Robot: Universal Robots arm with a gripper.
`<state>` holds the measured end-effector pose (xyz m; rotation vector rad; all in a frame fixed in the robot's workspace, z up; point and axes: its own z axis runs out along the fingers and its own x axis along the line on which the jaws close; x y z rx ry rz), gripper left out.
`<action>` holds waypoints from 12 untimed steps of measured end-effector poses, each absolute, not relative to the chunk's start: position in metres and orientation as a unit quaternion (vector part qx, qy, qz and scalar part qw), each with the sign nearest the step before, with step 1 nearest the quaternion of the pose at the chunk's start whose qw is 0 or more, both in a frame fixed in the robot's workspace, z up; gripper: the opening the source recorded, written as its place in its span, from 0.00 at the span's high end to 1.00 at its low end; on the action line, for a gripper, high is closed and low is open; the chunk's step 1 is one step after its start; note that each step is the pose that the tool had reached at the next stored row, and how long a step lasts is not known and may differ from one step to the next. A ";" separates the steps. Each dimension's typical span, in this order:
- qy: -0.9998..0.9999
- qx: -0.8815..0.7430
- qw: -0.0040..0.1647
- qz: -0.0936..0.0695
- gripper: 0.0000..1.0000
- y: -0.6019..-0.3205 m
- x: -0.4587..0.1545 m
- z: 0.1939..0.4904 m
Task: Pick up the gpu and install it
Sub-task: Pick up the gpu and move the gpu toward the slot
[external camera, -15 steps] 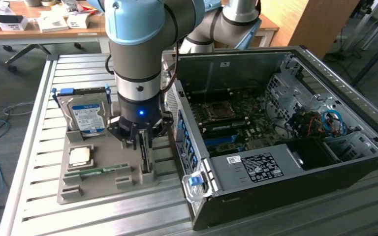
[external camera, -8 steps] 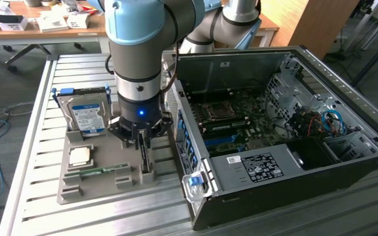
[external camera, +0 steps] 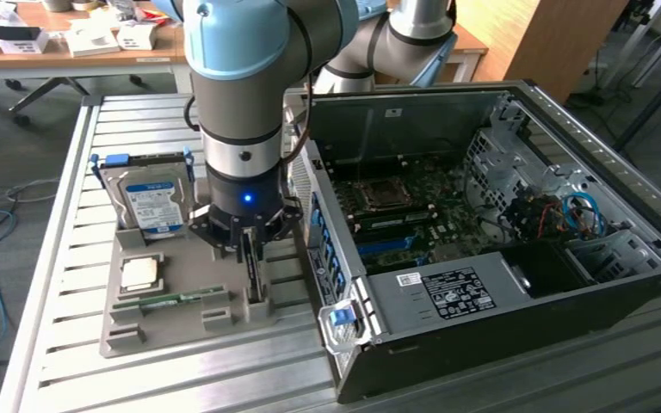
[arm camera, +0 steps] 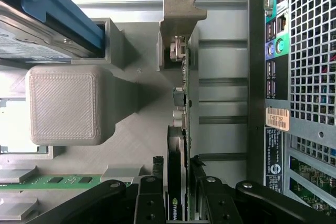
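The gpu (arm camera: 185,129) stands on edge in a slot of the grey holder tray (external camera: 169,331), its silvery end bracket (arm camera: 178,19) at the far end. In the exterior view the gpu (external camera: 257,284) is a thin dark upright card right under the arm. My gripper (arm camera: 179,179) has come straight down over it, with one black finger on each face of the card and no gap to be seen. The gripper (external camera: 250,254) hangs at the tray's edge nearest the open computer case (external camera: 480,292). The card still sits in its slot.
On the tray also stand a hard drive (external camera: 152,202) with a blue-white label, a square processor (external camera: 141,273) and a green memory stick (external camera: 169,299). The case lies open on the exterior view's right, showing its motherboard (external camera: 405,215). Its perforated rear panel (arm camera: 310,77) runs close beside the card.
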<state>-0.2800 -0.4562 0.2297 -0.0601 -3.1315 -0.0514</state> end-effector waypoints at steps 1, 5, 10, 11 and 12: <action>-1.000 -0.019 0.005 -0.016 0.67 -0.456 -0.280 0.230; -1.000 -0.019 0.005 -0.016 0.67 -0.456 -0.280 0.230; -1.000 -0.019 0.005 -0.016 0.74 -0.456 -0.280 0.230; -1.000 -0.019 0.005 -0.016 0.74 -0.456 -0.280 0.230; -1.000 -0.019 0.005 -0.016 0.74 -0.456 -0.280 0.230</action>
